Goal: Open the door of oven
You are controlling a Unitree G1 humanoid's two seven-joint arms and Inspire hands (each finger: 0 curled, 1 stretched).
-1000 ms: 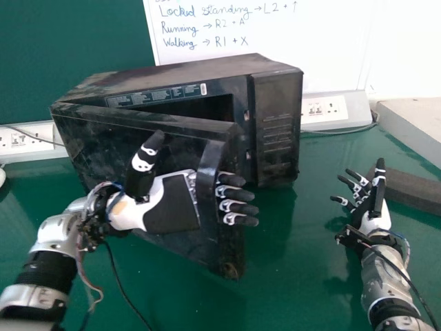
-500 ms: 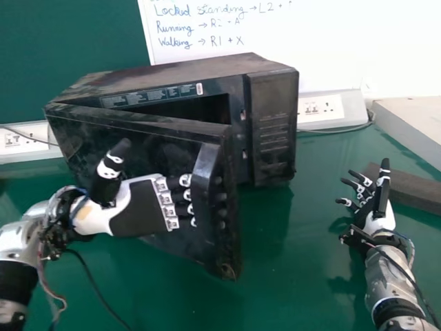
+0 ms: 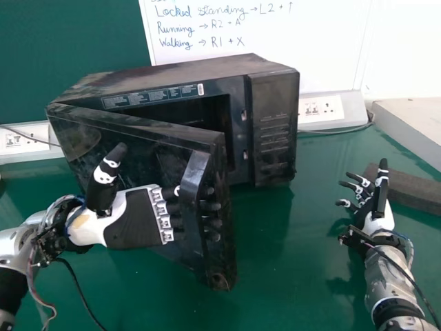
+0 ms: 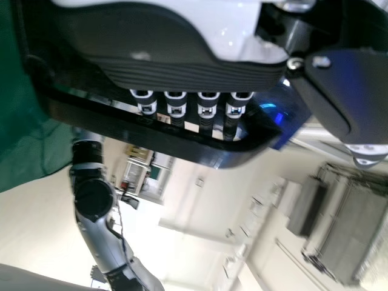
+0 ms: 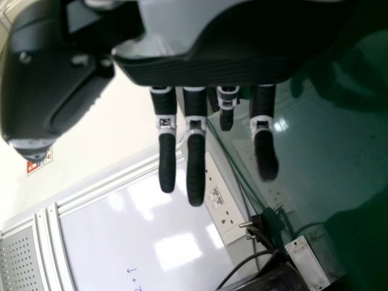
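Observation:
The black oven [image 3: 272, 131] stands on the table in the head view, its door [image 3: 138, 148] ajar, with a dark gap beside the control panel. My left hand [image 3: 134, 217] is in front of the door, thumb up, its straight fingers passing behind the door handle [image 3: 195, 186] with their tips out on the far side. In the left wrist view the fingers of my left hand [image 4: 176, 112] run behind the handle bar [image 4: 182, 145]. My right hand [image 3: 372, 207] rests apart at the right, fingers relaxed; the right wrist view shows my right hand [image 5: 195, 145] with fingers extended.
A dark foam-like block [image 3: 413, 187] lies on the green table [image 3: 310, 241] beyond my right hand. Wall sockets [image 3: 320, 108] and a cable run behind the oven, below a whiteboard [image 3: 331, 41]. A pale slab [image 3: 413, 127] is at the back right.
The door's free edge has swung outward and leftward, widening the gap. My left hand has moved left, its fingers now reaching through behind the handle. The right hand is practically unchanged.

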